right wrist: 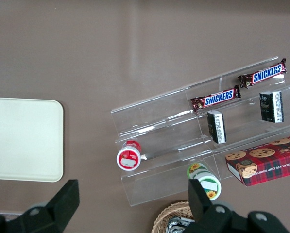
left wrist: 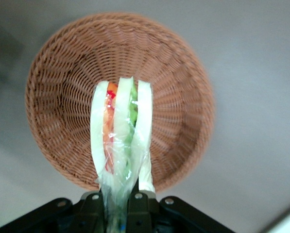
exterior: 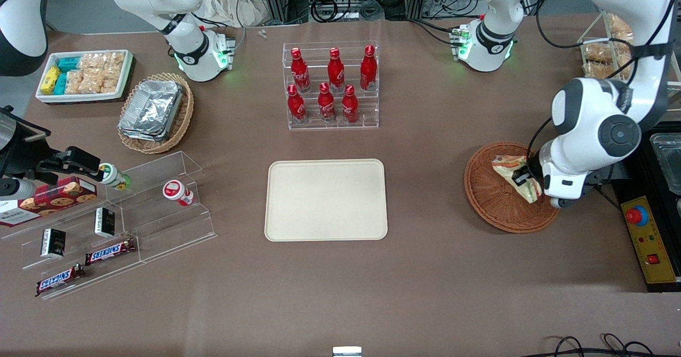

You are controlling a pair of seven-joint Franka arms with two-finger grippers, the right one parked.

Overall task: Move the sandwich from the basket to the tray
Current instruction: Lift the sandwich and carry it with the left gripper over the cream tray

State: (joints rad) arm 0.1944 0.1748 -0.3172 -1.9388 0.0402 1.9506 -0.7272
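Claw (left wrist: 116,201) clamped on the narrow wrapped end of the sandwich (left wrist: 121,131), bread slices and orange-green filling pointing away from the fingers. Held above the basket (left wrist: 62,73), apparently lifted clear of the wicker floor, though contact cannot be ruled out from the front. Basket bare of anything else. Toward the parked arm's end from the basket, well apart: the tray (exterior: 325,199), nothing on it. Farther from the front camera than the tray: a rack of red bottles (exterior: 331,86). Pick-up done, by the look of it; carry across to the tray and release both left.
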